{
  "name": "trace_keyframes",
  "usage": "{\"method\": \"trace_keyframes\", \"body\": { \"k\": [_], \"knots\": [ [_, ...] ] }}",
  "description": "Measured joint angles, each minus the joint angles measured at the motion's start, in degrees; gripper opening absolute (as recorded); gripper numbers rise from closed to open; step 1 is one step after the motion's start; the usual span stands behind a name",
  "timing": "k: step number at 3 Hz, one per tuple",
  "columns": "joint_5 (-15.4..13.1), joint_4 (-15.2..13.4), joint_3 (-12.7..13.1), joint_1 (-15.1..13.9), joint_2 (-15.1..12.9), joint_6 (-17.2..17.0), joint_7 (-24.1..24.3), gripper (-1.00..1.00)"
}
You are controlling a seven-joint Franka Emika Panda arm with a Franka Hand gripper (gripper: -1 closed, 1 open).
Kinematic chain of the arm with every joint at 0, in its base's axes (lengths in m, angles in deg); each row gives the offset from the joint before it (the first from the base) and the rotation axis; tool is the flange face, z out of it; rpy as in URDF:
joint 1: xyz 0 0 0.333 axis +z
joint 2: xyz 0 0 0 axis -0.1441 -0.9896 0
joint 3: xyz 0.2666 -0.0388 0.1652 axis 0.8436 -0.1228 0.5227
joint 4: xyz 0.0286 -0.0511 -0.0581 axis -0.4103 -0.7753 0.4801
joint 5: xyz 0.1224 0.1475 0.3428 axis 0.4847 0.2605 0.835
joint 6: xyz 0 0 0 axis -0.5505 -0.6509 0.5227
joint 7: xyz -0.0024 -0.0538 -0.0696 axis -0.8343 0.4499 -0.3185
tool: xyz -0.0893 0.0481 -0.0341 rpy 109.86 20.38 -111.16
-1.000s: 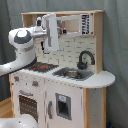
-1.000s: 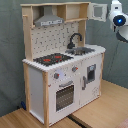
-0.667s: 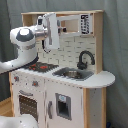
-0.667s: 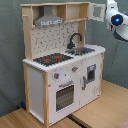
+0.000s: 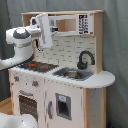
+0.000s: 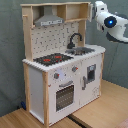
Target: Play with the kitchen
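The kitchen [image 5: 65,92] is a tall white and light-wood toy. It has a black-red stovetop [image 5: 38,65], a sink [image 5: 75,74], a black faucet [image 5: 84,59] and an oven door [image 5: 27,105]. In the first exterior view my gripper [image 5: 46,44] hangs off the white arm [image 5: 20,42]. It points sideways in front of the upper shelf, above the stovetop and clear of it. The second exterior view shows the grey hood [image 6: 49,20], the stovetop [image 6: 52,59] and the faucet [image 6: 75,39]. There the arm [image 6: 111,22] reaches in from the upper right, and the gripper is in view beside the upper shelf.
The kitchen stands on a light-wood surface [image 6: 102,107] in front of a grey curtain [image 6: 10,50]. A white toy microwave [image 5: 86,23] sits at the top on the first exterior view's right. A white rounded shape [image 5: 15,122] fills that frame's bottom-left corner.
In the second exterior view the arm has shifted slightly left and down toward the kitchen. The gripper stays by the upper shelf above the stovetop.
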Motion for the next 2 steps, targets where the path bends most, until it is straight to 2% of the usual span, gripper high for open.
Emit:
{"method": "trace_keyframes", "body": {
  "k": [1, 2],
  "knots": [
    [0.00, 4.50, 2.67, -1.56, -3.47, 0.00, 0.05, -1.00],
    [0.00, 8.08, 5.95, -4.70, -6.61, 0.02, 0.48, -1.00]
  ]
}}
